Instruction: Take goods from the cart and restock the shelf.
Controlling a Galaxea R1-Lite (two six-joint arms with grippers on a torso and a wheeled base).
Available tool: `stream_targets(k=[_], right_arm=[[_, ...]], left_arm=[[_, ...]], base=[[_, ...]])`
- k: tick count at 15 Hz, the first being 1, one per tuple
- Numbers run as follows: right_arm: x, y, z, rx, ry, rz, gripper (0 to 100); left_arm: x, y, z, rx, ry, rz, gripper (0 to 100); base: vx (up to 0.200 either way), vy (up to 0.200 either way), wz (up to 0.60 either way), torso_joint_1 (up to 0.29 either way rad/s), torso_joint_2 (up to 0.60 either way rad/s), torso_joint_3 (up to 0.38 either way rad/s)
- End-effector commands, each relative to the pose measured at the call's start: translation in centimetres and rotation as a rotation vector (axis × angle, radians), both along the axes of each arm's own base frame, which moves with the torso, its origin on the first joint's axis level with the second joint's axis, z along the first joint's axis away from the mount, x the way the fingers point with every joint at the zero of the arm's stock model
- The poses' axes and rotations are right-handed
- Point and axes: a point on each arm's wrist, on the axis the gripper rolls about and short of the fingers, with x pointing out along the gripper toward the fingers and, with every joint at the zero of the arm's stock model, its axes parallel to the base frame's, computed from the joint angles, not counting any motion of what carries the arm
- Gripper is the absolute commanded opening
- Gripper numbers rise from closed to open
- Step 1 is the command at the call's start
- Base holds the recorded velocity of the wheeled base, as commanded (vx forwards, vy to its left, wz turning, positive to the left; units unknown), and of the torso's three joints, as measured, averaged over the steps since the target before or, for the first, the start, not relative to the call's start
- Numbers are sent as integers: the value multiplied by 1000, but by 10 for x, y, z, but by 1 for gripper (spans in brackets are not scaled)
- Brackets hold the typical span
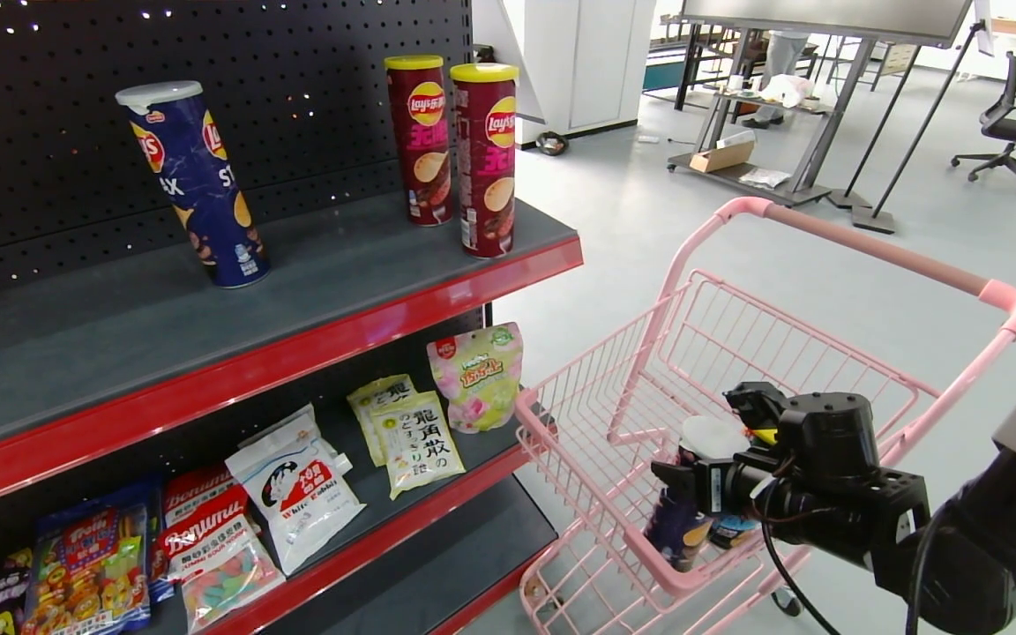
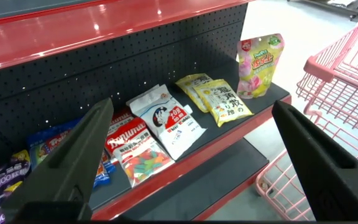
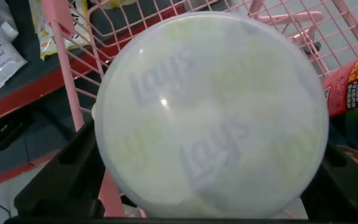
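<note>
Chip can [image 1: 676, 529], a tall dark tube, is standing in a corner of the pink wire cart [image 1: 870, 250]. From straight above, the right wrist view is showing its round, cloudy plastic lid [image 3: 210, 112]. Black fingers of the right gripper [image 1: 704, 441] are open around the can just under the lid. Beside the cart, the left gripper [image 2: 191, 162] is hanging with fingers spread wide, holding nothing, facing soft shiny snack bags [image 2: 166, 124] lying on the red-edged shelf [image 1: 296, 344].

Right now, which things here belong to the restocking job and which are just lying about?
Job:
pink cart
chip can at the right gripper
top shelf

Lying about:
office chair
cardboard box on the far rack
</note>
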Motion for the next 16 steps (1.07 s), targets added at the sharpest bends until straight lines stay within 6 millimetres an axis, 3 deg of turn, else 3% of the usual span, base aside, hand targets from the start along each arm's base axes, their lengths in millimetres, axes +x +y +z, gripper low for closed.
stream_targets(k=[1, 3, 4, 6, 10, 12, 13, 14, 15, 16], right_arm=[[2, 2, -2, -1, 4, 4, 100], [3, 4, -4, 0, 5, 9, 100], [5, 5, -6, 0, 0, 10, 0], [11, 7, -16, -1, -55, -22, 0], [-1, 14, -19, 4, -54, 18, 0], [-2, 18, -9, 11, -92, 31, 0], [-7, 24, 9, 12, -156, 67, 0], [-7, 24, 9, 12, -156, 67, 0], [-13, 27, 35, -15, -266, 111, 0], [-13, 27, 35, -15, -266, 111, 0]], left_arm=[[0, 0, 0, 0, 0, 0, 100], [0, 0, 0, 0, 0, 0, 100], [0, 0, 0, 0, 0, 0, 100], [0, 0, 0, 1, 0, 0, 100], [0, 0, 0, 1, 0, 0, 100], [0, 0, 0, 1, 0, 0, 100], [0, 0, 0, 1, 0, 0, 100], [0, 0, 0, 1, 0, 0, 100], [0, 0, 0, 1, 0, 2, 100], [0, 0, 0, 1, 0, 2, 100]], base=[[0, 0, 0, 0, 0, 0], [0, 0, 0, 0, 0, 0], [0, 0, 0, 0, 0, 0], [0, 0, 0, 0, 0, 0], [0, 0, 0, 0, 0, 0], [0, 0, 0, 0, 0, 0], [0, 0, 0, 0, 0, 0], [0, 0, 0, 0, 0, 0], [0, 0, 0, 0, 0, 0], [0, 0, 0, 0, 0, 0]])
